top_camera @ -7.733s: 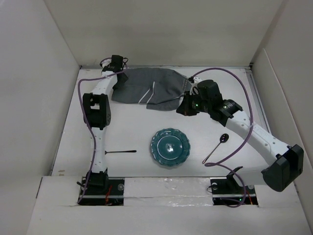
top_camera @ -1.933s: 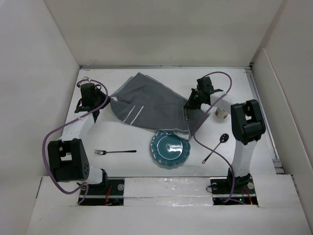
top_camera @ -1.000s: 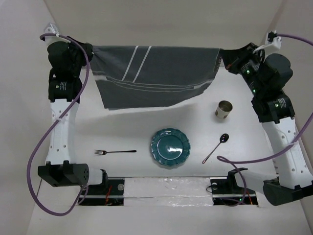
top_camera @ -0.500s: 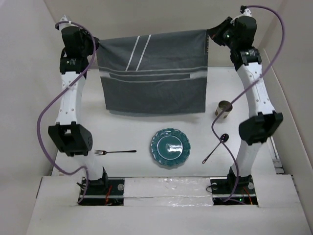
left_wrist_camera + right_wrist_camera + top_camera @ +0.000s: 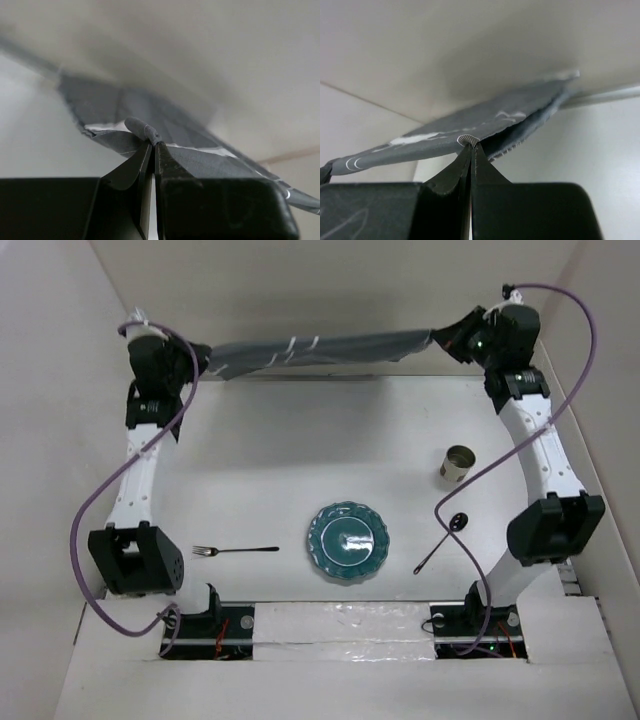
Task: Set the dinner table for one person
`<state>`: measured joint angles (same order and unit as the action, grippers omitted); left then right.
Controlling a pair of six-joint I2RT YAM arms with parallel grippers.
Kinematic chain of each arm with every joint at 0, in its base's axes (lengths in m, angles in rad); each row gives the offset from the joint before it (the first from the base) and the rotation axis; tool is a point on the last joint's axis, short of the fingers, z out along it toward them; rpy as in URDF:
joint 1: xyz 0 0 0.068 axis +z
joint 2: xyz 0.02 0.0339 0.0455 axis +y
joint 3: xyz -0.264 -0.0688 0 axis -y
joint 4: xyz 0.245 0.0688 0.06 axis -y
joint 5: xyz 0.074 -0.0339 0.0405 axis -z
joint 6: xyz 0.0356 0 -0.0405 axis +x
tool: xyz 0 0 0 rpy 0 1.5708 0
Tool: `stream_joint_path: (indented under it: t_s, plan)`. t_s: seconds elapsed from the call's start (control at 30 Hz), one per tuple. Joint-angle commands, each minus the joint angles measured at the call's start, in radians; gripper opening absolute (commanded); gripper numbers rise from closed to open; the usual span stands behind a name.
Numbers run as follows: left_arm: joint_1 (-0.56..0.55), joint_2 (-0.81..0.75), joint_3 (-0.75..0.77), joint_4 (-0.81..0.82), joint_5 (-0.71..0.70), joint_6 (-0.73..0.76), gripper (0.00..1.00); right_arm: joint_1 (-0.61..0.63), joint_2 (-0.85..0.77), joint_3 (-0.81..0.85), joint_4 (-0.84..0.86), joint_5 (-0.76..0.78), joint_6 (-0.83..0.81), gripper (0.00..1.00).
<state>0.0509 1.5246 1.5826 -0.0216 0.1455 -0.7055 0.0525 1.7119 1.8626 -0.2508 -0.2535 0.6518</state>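
Observation:
A grey striped cloth [image 5: 320, 347] is stretched taut in the air across the back of the white dinner table [image 5: 290, 460]. My left gripper [image 5: 205, 362] is shut on its left corner [image 5: 142, 130] and my right gripper [image 5: 440, 340] is shut on its right corner [image 5: 470, 139]. On the table lie a teal plate [image 5: 347, 541], a fork [image 5: 236, 550] to its left, a spoon [image 5: 441, 541] to its right and a metal cup [image 5: 458, 464] behind the spoon.
White walls close in the table at the back and both sides. Both arms stand tall along the left and right edges, with purple cables [image 5: 95, 540] looping beside them. The arm bases [image 5: 340, 625] sit at the near edge.
The cloth hung down as a flat sheet half a second ago. It now shows as a narrow band further back, held between both grippers, and the table behind the plate is uncovered.

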Motion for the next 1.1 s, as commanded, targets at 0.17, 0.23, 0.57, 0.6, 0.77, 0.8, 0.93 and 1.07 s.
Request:
stream_joint_path:
  t_s: [0.17, 0.23, 0.57, 0.6, 0.77, 0.8, 0.93, 1.07]
  plan:
    - [0.026, -0.109, -0.674, 0.317, 0.127, -0.032, 0.0, -0.013, -0.039, -0.557, 0.179, -0.043, -0.014, 0.0]
    - [0.026, -0.078, -0.731, 0.373, 0.138, -0.037, 0.0, -0.013, -0.003, -0.585, 0.174, -0.053, -0.018, 0.0]
    - [0.015, 0.026, -0.854, 0.422, 0.146, -0.016, 0.0, -0.013, 0.02, -0.718, 0.134, -0.012, -0.035, 0.0]
    - [0.015, 0.017, -0.866, 0.416, 0.141, -0.011, 0.0, -0.013, 0.011, -0.755, 0.136, -0.004, -0.038, 0.0]
    - [0.006, -0.044, -0.915, 0.377, 0.149, 0.012, 0.0, -0.013, -0.057, -0.864, 0.136, 0.019, -0.021, 0.0]
    - [-0.005, -0.058, -0.937, 0.373, 0.146, 0.014, 0.0, -0.013, -0.069, -0.879, 0.133, 0.028, -0.02, 0.0]
    - [-0.014, -0.135, -0.975, 0.328, 0.149, 0.017, 0.0, -0.013, -0.144, -0.963, 0.105, 0.072, -0.014, 0.0]
    - [-0.014, -0.216, -1.001, 0.243, 0.144, 0.021, 0.25, -0.013, -0.212, -1.023, 0.068, 0.102, -0.014, 0.14]
